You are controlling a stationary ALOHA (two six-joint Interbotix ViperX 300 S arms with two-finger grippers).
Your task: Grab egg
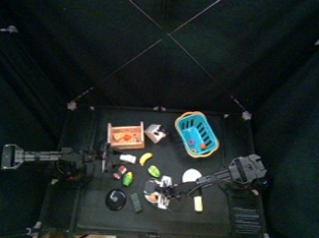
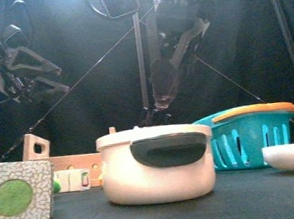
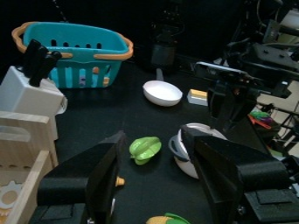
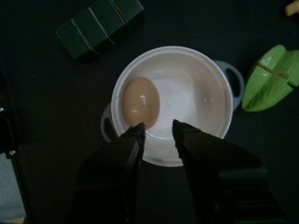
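Tan egg (image 4: 140, 98) lies lengthwise in the white pot (image 4: 198, 74), just upper left of my right gripper (image 4: 158, 131), whose empty jaws stand parted.

This is a robotics lab set up as a pretend kitchen. Black curtains (image 1: 73, 39) hang on three sides of a small black table (image 1: 86, 219), and thin cords run from the pen's corners to meet overhead. The left wrist view looks past the left gripper (image 3: 158, 166) to motor housings, cabling and what may be shelving in a room beyond, though that part is dim. The props are toy-like: a teal plastic basket (image 3: 73, 54) beyond that gripper, a white knife block (image 3: 26, 89) near it, a green leaf-shaped piece (image 3: 145, 148) just ahead of the jaws, and a white pot (image 4: 176, 101) under the right gripper (image 4: 156, 131).
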